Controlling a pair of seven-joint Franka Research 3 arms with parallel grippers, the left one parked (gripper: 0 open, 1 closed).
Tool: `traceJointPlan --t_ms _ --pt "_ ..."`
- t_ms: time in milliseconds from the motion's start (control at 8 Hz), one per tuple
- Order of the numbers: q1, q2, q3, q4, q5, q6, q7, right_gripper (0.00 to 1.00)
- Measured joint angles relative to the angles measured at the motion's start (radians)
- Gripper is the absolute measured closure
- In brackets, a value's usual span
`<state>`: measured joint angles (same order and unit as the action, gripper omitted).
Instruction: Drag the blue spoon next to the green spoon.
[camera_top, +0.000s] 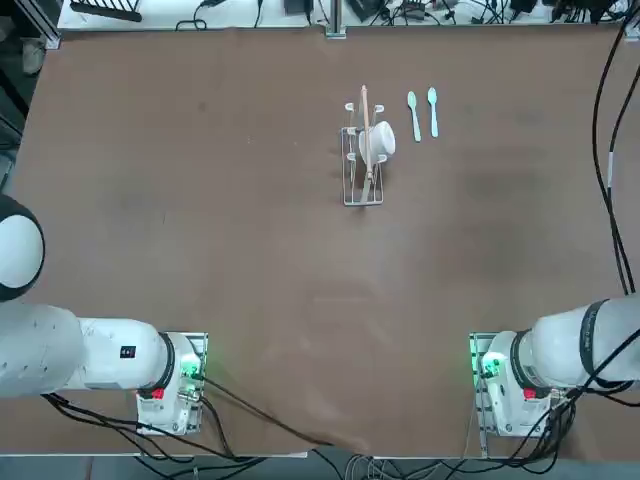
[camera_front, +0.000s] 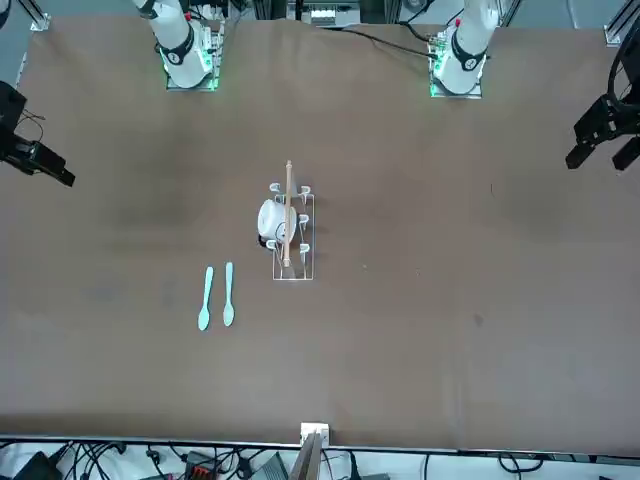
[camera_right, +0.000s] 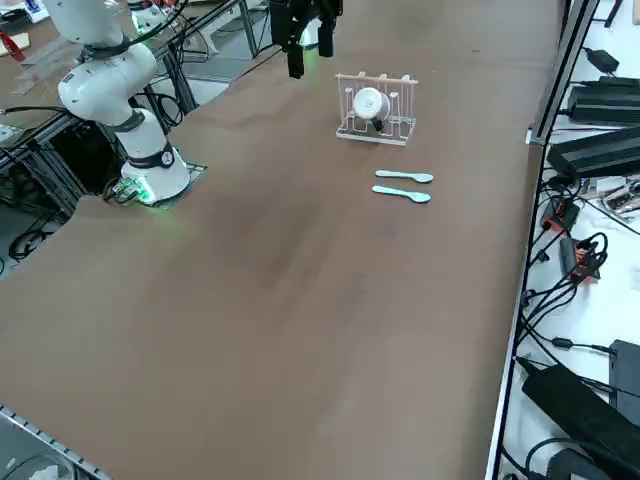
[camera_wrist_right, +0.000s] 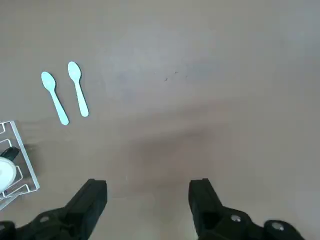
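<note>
Your right gripper (camera_wrist_right: 148, 184) hangs above the worktop (camera_wrist_right: 160, 125), fingers spread wide with nothing between them, the two spoons ahead of their tips. The blue spoon (camera_wrist_right: 78, 89) lies just beside the green spoon (camera_wrist_right: 54, 97), a narrow gap between them, on the side away from the white wire rack (camera_wrist_right: 27, 165). Your top view shows the right arm's white base section (camera_top: 540, 355) but leaves out its gripper; the front view catches that at its left edge. The front view also reveals a dark part below the rack's white cup (camera_front: 274, 219), unseen from overhead.
</note>
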<state>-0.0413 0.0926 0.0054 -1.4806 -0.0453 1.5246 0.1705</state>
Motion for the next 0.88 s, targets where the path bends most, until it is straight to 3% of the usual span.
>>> traceJointPlan --t_ms 875 --pt "-0.010 0.002 0.000 0.000 0.000 0.002 -0.009 0.00"
